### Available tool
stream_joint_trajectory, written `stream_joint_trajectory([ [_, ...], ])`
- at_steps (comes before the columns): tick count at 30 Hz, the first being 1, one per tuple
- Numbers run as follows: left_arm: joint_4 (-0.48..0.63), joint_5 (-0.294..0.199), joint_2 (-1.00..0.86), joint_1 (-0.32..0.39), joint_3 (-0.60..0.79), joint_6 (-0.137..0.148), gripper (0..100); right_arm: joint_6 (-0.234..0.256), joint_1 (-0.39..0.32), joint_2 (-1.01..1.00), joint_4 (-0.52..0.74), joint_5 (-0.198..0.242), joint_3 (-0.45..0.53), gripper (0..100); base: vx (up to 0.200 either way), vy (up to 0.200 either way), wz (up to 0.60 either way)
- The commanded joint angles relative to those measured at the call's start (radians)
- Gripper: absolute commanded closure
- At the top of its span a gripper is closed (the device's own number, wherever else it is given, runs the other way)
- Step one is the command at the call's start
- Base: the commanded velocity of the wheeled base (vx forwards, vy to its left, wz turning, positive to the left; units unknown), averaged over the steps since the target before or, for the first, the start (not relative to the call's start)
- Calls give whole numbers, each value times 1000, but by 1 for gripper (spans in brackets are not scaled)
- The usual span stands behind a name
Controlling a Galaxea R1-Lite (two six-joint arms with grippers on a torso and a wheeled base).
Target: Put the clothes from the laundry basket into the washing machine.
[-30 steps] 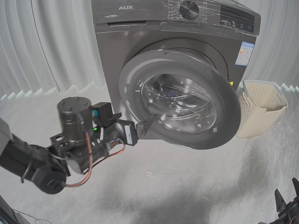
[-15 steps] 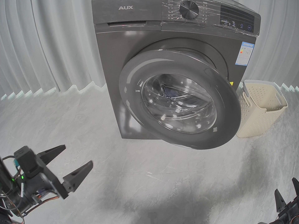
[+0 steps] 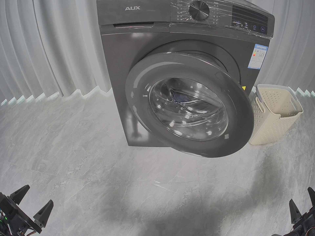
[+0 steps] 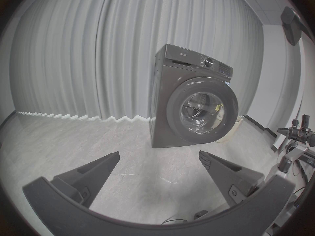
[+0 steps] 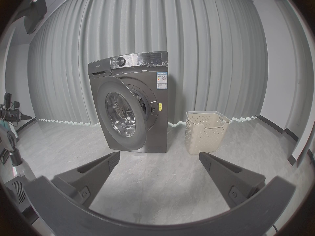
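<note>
The grey washing machine stands ahead with its round glass door swung partly open toward me. Through the glass a dark bluish piece of cloth lies in the drum. The cream perforated laundry basket sits on the floor just right of the machine; in the right wrist view the laundry basket has no clothes above its rim. My left gripper is low at the front left, open and empty, far from the door. My right gripper is low at the front right, open and empty.
Pale pleated curtains hang behind the machine. Grey tiled floor stretches between me and the machine. My right arm is off to one side in the left wrist view.
My left arm has drawn back from the door's left edge and dropped to the lower left corner. The door, basket and right gripper have stayed where they were.
</note>
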Motion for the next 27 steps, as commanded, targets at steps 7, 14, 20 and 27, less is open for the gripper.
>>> stream_joint_trajectory([
  [7,224,-27,-368,212,21,18,0,-2,1,-16,0,3,1,0,0,0,0],
  [14,228,-73,-384,342,21,32,0,-3,-1,-16,1,8,1,0,0,0,0],
  [20,307,-102,-416,267,19,72,0,-3,-1,-16,0,7,1,0,0,0,0],
  [27,301,-113,-456,290,19,75,0,2,-2,-16,-46,25,18,0,0,0,0],
])
